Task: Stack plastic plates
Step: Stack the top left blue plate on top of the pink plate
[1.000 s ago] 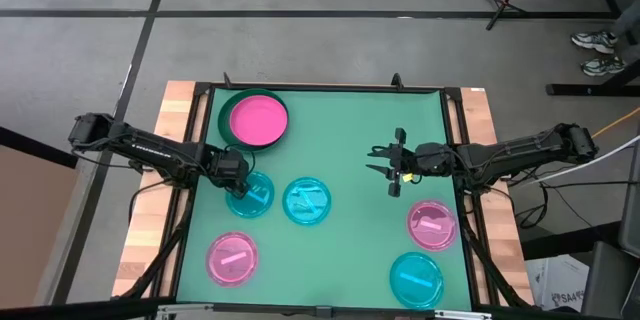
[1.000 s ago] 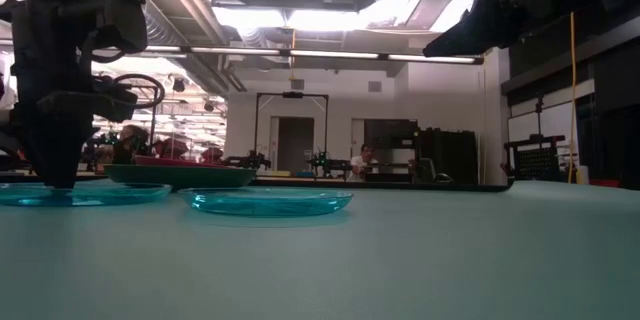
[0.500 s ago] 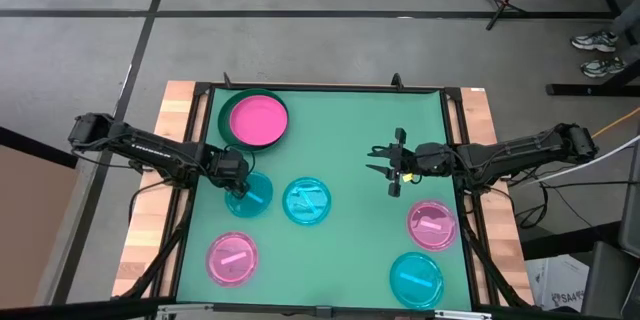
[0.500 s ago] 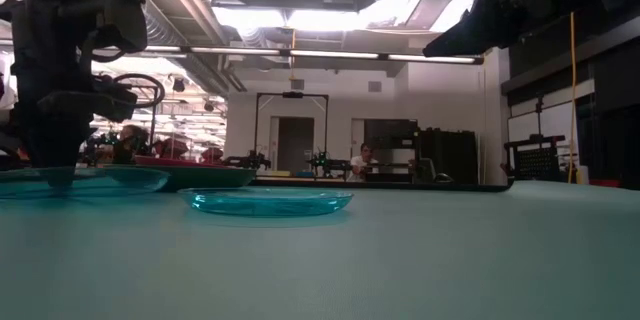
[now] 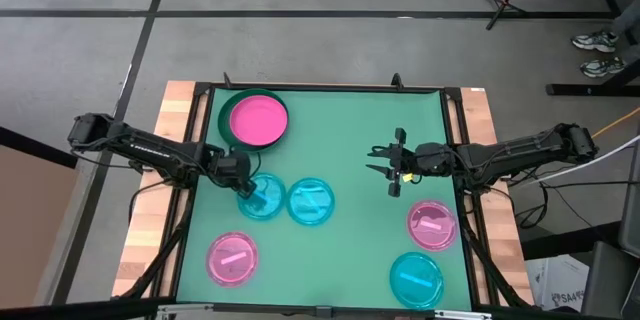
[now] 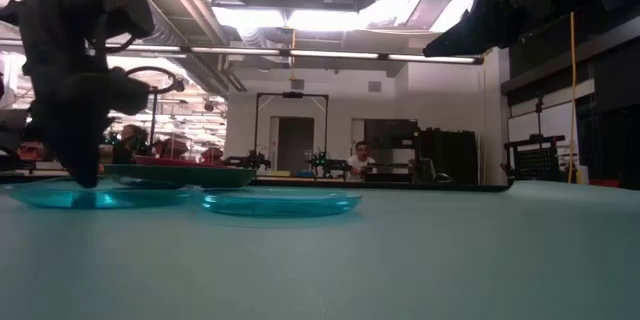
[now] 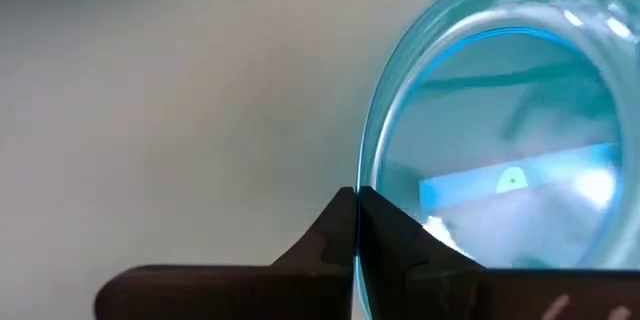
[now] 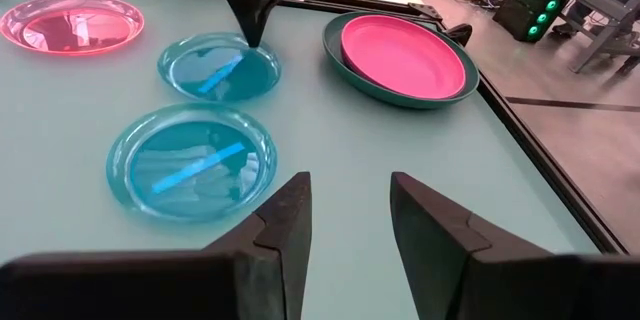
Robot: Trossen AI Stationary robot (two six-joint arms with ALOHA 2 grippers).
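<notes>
Near the table's left side lies a small cyan plate [image 5: 266,201], and my left gripper [image 5: 244,191] is shut on its left rim. A second cyan plate [image 5: 312,201] lies close to its right. At the far left a solid pink plate [image 5: 255,119] sits inside the dark green plate [image 5: 222,110]. Translucent pink plates [image 5: 232,259] [image 5: 432,224] and another cyan plate [image 5: 416,278] lie on the mat nearer the front. My right gripper [image 5: 392,168] hovers open at the right, holding nothing. My left gripper pinches the cyan plate's rim [image 7: 366,175] between its two shut fingers, on the plate's left side. The fingers come from above, pointing down [image 6: 85,165]. The plate stays about level, low on the mat [image 6: 110,198].
The green mat [image 5: 350,120] has free room at its middle and far right. A black frame rail [image 5: 452,140] and wooden table edges [image 5: 160,210] border it. A person [image 6: 362,160] shows far off in the room behind.
My left gripper has shut on the cyan plate's rim and moved toward the table's right edge, dragging the plate along the mat up to the second cyan plate, which has shifted slightly rightward. My right gripper has kept still.
</notes>
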